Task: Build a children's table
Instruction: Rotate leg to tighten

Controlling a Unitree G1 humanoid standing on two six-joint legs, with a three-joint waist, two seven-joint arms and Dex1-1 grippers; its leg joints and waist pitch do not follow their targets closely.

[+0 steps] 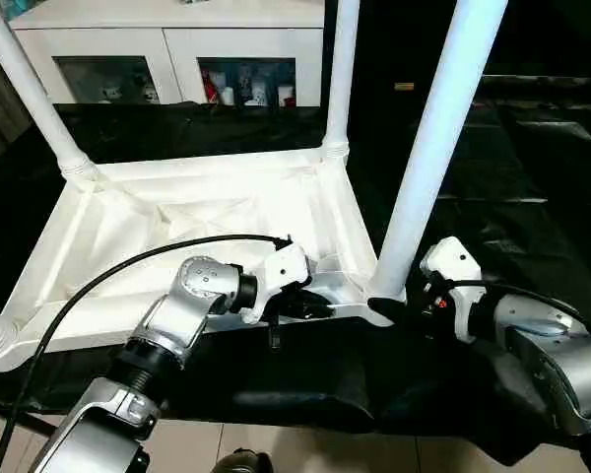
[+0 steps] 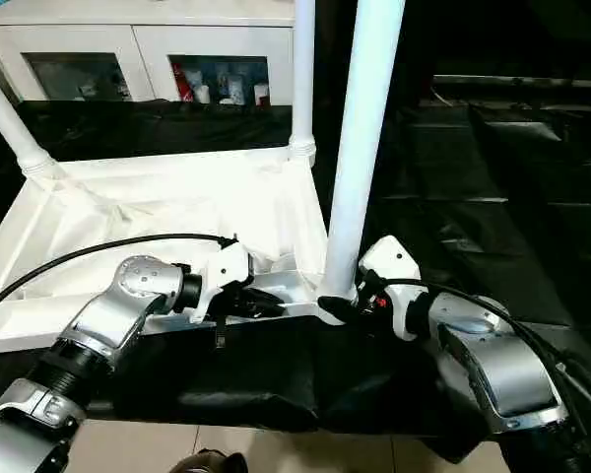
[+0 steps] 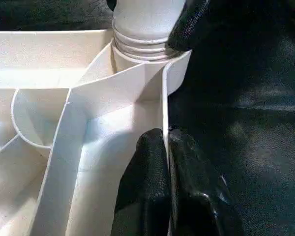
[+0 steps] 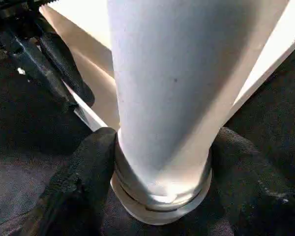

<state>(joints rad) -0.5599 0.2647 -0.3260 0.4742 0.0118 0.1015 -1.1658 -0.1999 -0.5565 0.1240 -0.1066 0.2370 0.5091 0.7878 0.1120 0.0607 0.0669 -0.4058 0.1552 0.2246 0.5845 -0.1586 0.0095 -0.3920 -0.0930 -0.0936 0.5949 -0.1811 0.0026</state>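
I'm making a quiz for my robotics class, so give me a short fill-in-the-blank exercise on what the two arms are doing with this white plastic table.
1. The square white plastic table top lies with its ribbed underside facing ____.
2. The right gripper has its jaws around the base of a long white tubular ____.
3. The left gripper pinches the top's thin ____ wall.

Missing words: up; leg; side

Table top [image 1: 207, 212] smooth white plastic
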